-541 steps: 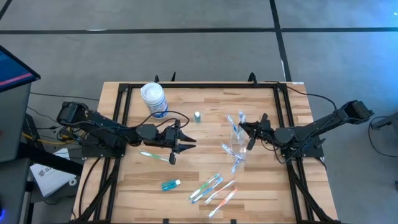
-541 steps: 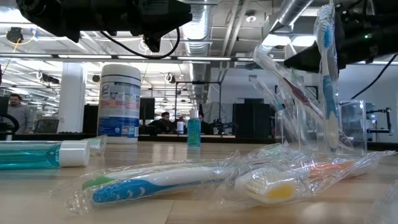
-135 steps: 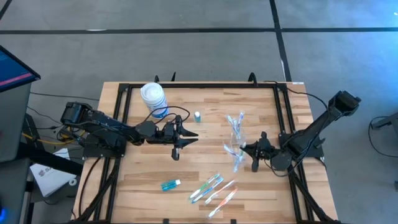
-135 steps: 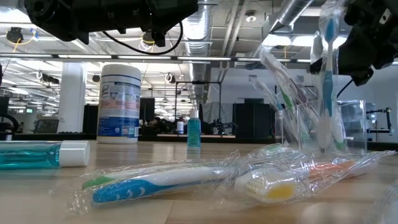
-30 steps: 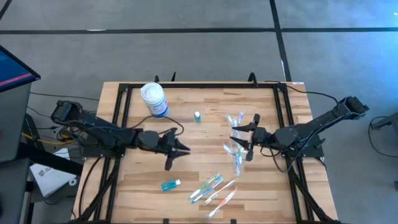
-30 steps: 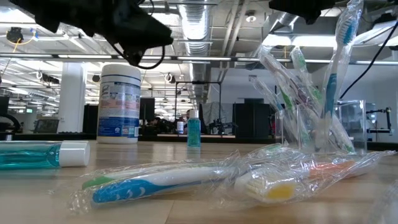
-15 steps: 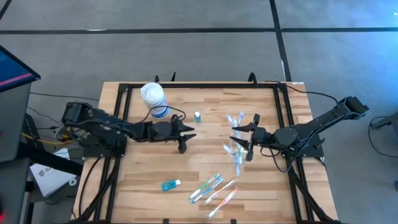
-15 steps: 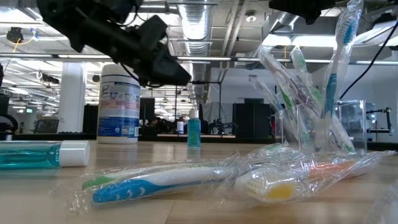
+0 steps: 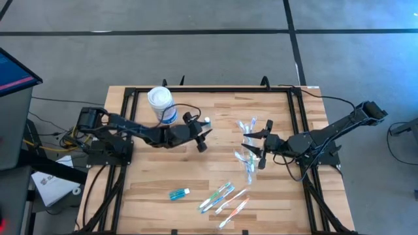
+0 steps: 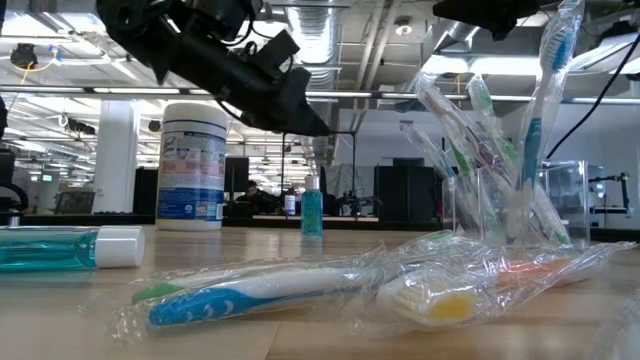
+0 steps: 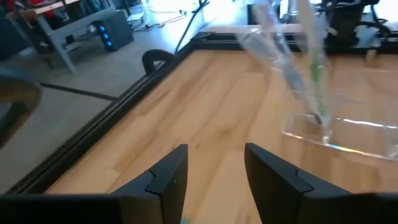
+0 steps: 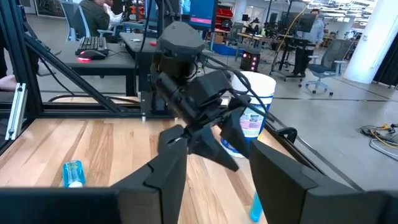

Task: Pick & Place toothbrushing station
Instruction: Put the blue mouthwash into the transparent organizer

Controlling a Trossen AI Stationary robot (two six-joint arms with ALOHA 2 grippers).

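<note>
Several wrapped toothbrushes (image 9: 247, 130) already stand in the clear cup (image 9: 247, 151), while more toothbrushes (image 9: 225, 198) and one teal tube (image 9: 179, 194) lie on the worktop (image 9: 215, 170) well away from the cup, toward the near edge, so I judge the job partly done. Left gripper (image 9: 201, 136), fingers parted and empty, hovers just beside the small upright teal tube (image 9: 207, 122), which stands between the cup and the white canister (image 9: 161, 104). Right gripper (image 9: 258, 145), fingers apart and holding nothing, sits just beside the cup.
</note>
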